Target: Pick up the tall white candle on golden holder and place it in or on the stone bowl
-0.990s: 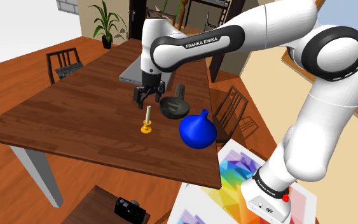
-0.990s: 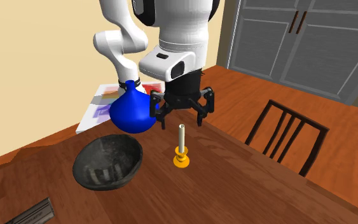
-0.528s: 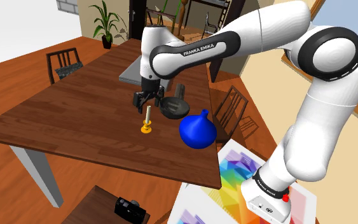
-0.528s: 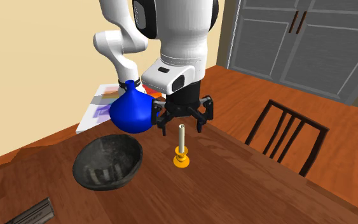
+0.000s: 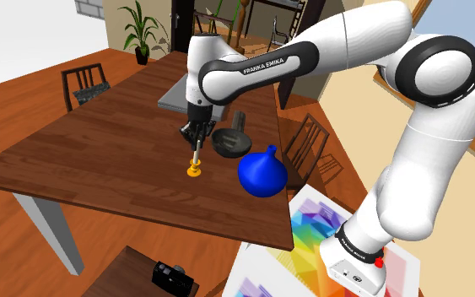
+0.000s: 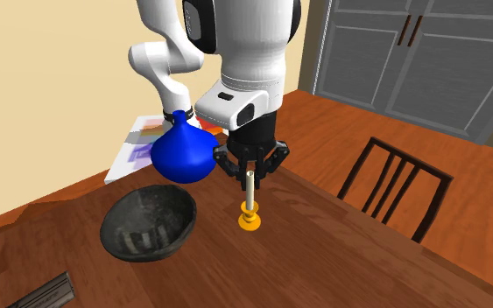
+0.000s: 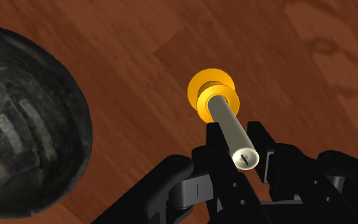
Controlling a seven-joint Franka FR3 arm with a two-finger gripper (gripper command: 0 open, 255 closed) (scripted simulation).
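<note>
Brown wooden table (image 5: 100,152) under the dark stone bowl (image 5: 227,142). Reddish plank floor (image 5: 24,89) all round, a chair (image 5: 83,84) and potted plant (image 5: 141,34) well beyond the stone bowl. "FRANKA EMIKA" printed on the white arm (image 5: 265,63) above the stone bowl. Black gripper (image 6: 251,175) closing around the top of the white candle (image 6: 250,197), not yet tight on it, upright in its golden holder on the table just beside the stone bowl.

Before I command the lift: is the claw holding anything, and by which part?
Nothing yet; the claw is still closing around the white candle's upper end, near the wick.
</note>
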